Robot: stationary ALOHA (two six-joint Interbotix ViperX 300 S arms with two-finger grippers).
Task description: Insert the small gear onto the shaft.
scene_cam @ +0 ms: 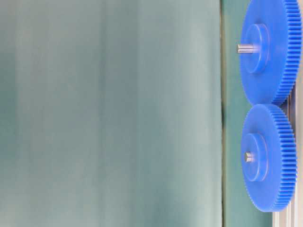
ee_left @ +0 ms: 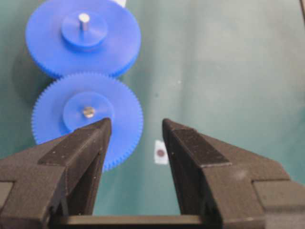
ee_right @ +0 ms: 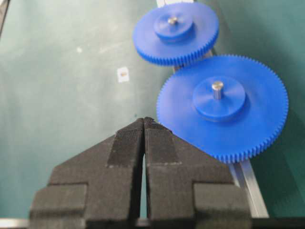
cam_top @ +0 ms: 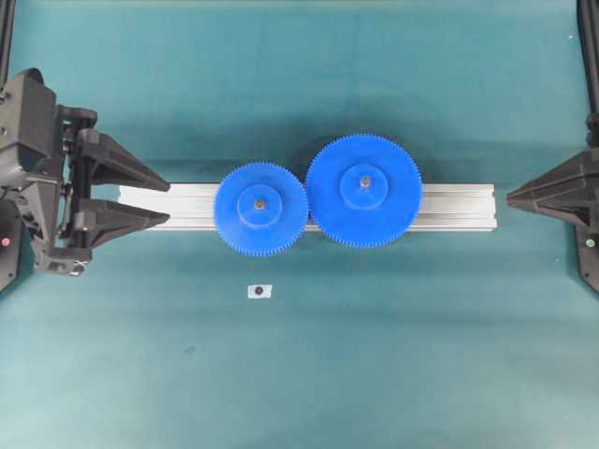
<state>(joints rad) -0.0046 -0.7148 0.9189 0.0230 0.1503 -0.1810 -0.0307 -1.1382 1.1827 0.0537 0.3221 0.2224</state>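
The small gear (cam_top: 261,210) is a blue toothed disc lying flat on the aluminium rail (cam_top: 449,206). The shaft's (cam_top: 259,201) silvery tip shows through the middle of its hub. Its teeth meet those of the larger blue gear (cam_top: 363,190) to its right. In the left wrist view the small gear (ee_left: 124,114) and shaft tip (ee_left: 88,111) lie just beyond my left gripper (ee_left: 136,125). That left gripper (cam_top: 168,203) stands open and empty at the rail's left end, clear of the gear. My right gripper (cam_top: 510,196) is shut on nothing past the rail's right end.
A small white sticker with a dark dot (cam_top: 259,291) lies on the green mat in front of the small gear. The larger gear (ee_right: 224,107) carries its own metal pin (ee_right: 217,87) close ahead of the right gripper (ee_right: 144,119).
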